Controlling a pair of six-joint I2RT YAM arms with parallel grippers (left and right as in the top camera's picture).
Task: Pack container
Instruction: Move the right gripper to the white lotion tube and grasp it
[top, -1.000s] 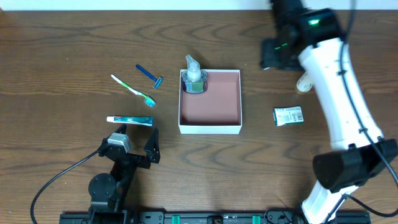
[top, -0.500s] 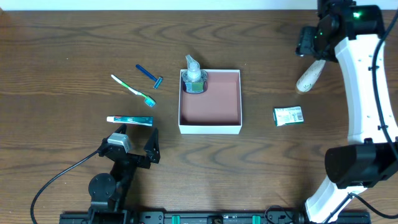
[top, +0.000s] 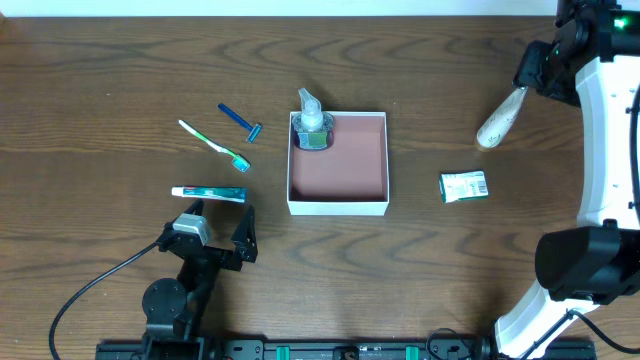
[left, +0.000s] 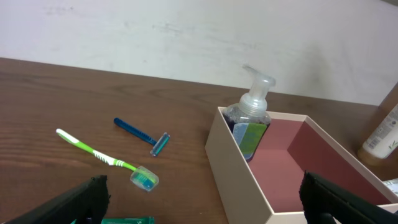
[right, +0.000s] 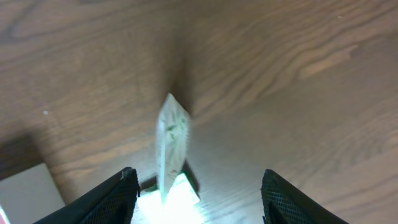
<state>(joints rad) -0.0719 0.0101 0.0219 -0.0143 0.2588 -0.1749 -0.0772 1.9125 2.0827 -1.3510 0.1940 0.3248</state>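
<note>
Table (top: 100, 60): tube (top: 498, 120) tip beneath right gripper (right: 198, 194)

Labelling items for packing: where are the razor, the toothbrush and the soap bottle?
razor (top: 237, 120), overhead view, blue handle.
toothbrush (top: 213, 144), overhead view, green handle.
soap bottle (left: 250, 119), left wrist view, clear body.

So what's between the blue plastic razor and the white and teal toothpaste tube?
A green and white toothbrush lies diagonally between them, clearest in the overhead view.

The left gripper (top: 220, 222) is sitting at the lower left, its jaws spread wide. The right arm (top: 602, 150) is stretching into the upper right corner, the right gripper (top: 533, 74) holding its jaws apart.
</note>
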